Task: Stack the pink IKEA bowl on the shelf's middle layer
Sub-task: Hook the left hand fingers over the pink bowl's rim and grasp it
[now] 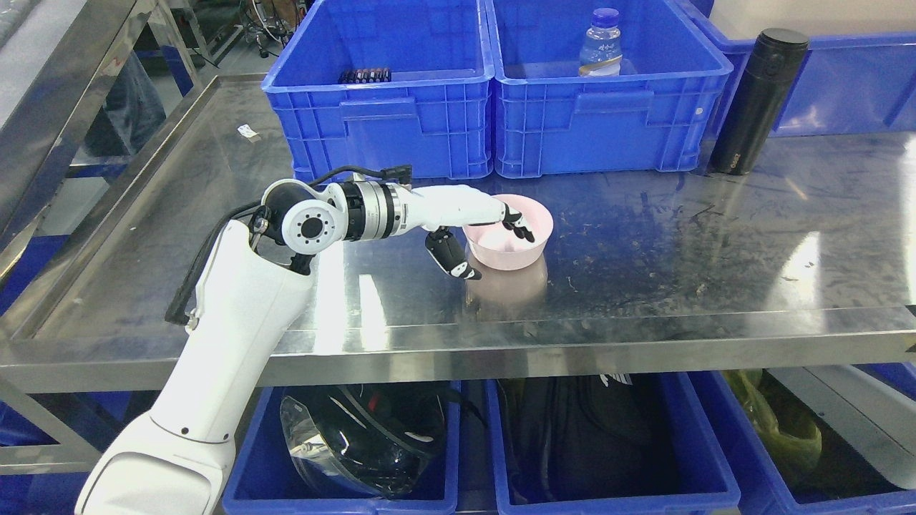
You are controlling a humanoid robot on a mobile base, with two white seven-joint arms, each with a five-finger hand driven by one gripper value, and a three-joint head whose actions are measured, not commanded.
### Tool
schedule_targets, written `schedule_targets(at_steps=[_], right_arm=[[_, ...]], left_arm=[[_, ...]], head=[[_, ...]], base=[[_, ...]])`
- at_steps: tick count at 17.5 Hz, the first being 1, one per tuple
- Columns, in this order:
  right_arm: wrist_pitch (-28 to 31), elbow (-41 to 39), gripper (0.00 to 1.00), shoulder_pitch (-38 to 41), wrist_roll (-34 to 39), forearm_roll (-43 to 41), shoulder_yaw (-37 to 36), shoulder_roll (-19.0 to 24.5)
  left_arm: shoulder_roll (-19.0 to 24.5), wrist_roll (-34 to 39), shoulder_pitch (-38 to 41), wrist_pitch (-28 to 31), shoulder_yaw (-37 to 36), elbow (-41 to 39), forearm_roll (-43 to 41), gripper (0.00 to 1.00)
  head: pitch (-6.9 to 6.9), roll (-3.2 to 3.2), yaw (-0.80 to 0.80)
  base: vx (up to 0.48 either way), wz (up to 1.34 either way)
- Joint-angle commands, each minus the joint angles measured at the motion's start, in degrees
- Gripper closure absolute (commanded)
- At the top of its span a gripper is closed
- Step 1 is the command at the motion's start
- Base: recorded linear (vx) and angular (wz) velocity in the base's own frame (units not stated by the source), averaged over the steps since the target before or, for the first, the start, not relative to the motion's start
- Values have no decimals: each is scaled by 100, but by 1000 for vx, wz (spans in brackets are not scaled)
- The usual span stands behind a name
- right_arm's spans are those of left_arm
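So the pale pink plastic bowl (509, 230) is sitting upright on the scratched stainless steel shelf surface (644, 272), roughly mid-shelf and just in front of the gap between the two big blue plastic crates (379, 129) at the back. The left hand (478, 230), white with black fingertips, reaches in from the left and is right at the bowl's left rim. The fingers (521, 227) hook over the rim and dip inside the bowl, while the thumb (452, 257) hangs down outside the wall, near the base. So it's set for a pinch across the left wall, fingers in, thumb out. Looks like it hasn't closed on the bowl yet, though I honestly can't tell whether the thumb really touches the wall.

Key relation as I read it: the bowl lies to the right of the wrist, in line with the forearm, and being round it has no long axis to worry about. Only this arm is anywhere near it; the right arm isn't in view at all.

Hard to make out: I can't see whether the bowl is one bowl or already nested on another. No second pink bowl shows anywhere. A tall black flask (757, 100) stands well off to the right, not in the way.
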Motion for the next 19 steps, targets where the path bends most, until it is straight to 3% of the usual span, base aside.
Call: schedule_targets(at_steps=[1,6,10,11,15,19], right_arm=[[-3,-100,0,26,-1,0,0,-100],[-3,-100,0,26,-1,0,0,-100],[-3,-100,0,26,-1,0,0,-100],[-3,-100,0,26,-1,0,0,-100],[-3,-100,0,26,-1,0,0,-100],[-3,-100,0,26,-1,0,0,-100]], left_arm=[[-190,-19,-28,-300,-140,588,-257,37],[-436,-36,-28,-618,1,958,-460,52],[-858,-54,-54,-1285,913,1477,-460,94],[-945,-123,-63,-1538,1133,1503,-460,100],[-1157,-194,-37,-1725,1530,1486,-137,100],[-1268,-194,-72,-2270,1680,1145,199,100]], head=[[0,0,0],[0,0,0],[0,0,0],[0,0,0],[0,0,0],[0,0,0]], base=[[0,0],[0,0],[0,0],[0,0],[0,0],[0,0]])
